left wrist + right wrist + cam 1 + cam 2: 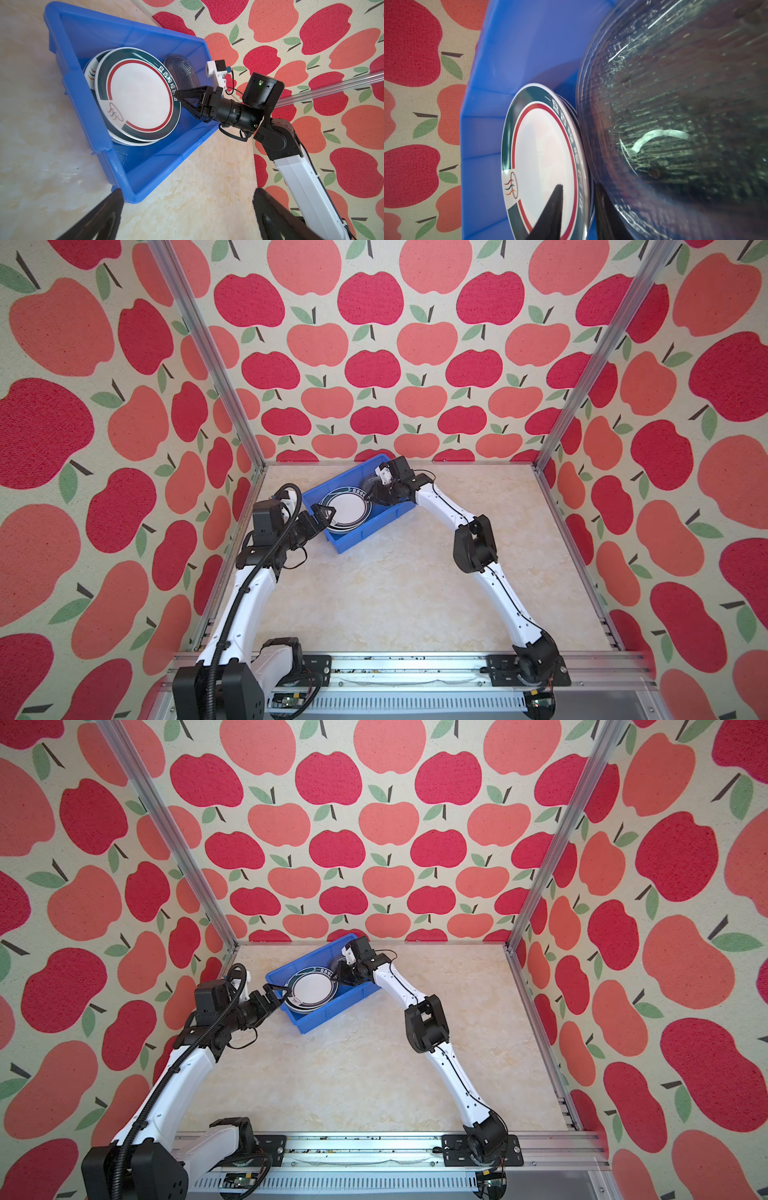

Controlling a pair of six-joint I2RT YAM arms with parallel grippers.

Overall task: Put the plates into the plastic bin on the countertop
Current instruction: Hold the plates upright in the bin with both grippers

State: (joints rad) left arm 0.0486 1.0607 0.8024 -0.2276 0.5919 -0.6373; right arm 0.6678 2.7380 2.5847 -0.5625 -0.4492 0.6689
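Marble countertop [395, 593], blue plastic bin [360, 533] at 11 o'clock, green-rimmed plates [345, 509] stacked inside, right gripper [178, 95] jaws a narrow gap apart around the top one's rim, left gripper [326, 515] spread wide at the bin's 8 o'clock side

Both top views look down from high; wrist views sit close; all share the plastic bin [83, 108].

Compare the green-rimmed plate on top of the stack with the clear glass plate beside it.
The green-rimmed plate is opaque white with a red ring; the glass plate is clear and textured. The green-rimmed plate tops a stack of round plates; the glass plate sits beside that stack. Both are inside the blue bin.
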